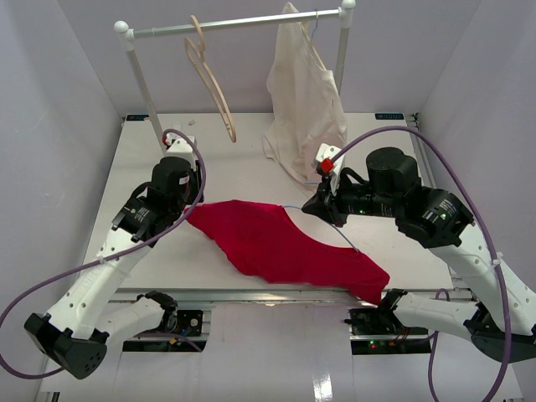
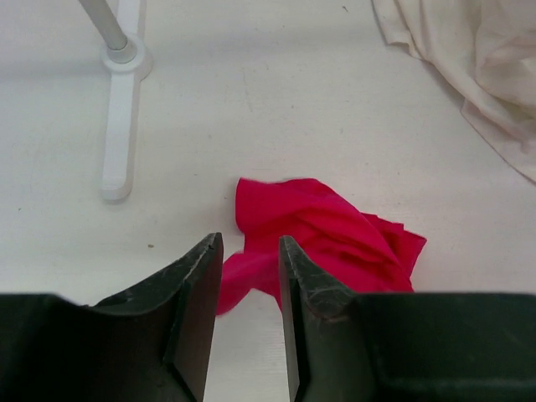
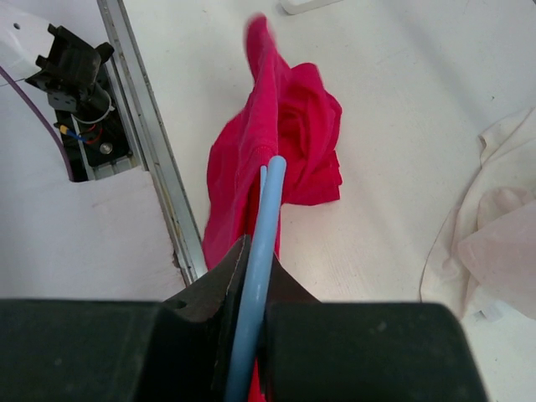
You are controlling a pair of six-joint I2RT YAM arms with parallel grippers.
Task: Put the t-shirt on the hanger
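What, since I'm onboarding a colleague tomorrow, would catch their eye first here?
The crimson t-shirt held up over the table strikes first. The right gripper is shut on the light-blue hanger, whose wire runs into the shirt. Behind, a cream garment hangs from the rack beside a wooden hanger.

A white table (image 1: 251, 159) fills the booth, closed in by plain pale lilac walls (image 1: 50, 100) on the left, back and right. At its far edge stands a clothes rack (image 1: 243, 23) (white posts, a metal bar between them), with a wooden hanger (image 1: 213, 88) and a cream garment (image 1: 306, 100) on the bar. The light is even and soft, the shadows faint
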